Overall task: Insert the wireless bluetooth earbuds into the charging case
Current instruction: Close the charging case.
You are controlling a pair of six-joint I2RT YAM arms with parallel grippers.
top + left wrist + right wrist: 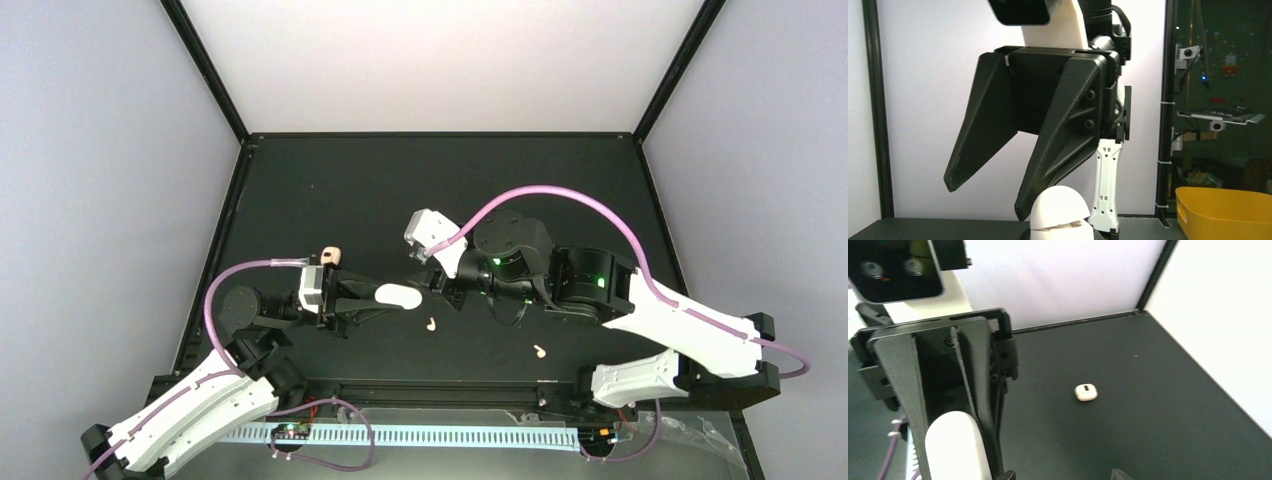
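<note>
Both earbuds (431,324) lie loose on the counter (330,180), outside the charging case (402,296), which the left gripper (380,297) clenches just beyond them. The right gripper (434,286), jaws parted and empty, crowds the case's end; a clumsy push there could twist it free.

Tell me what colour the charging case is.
White: the charging case in the left gripper shows best in the top external view.
</note>
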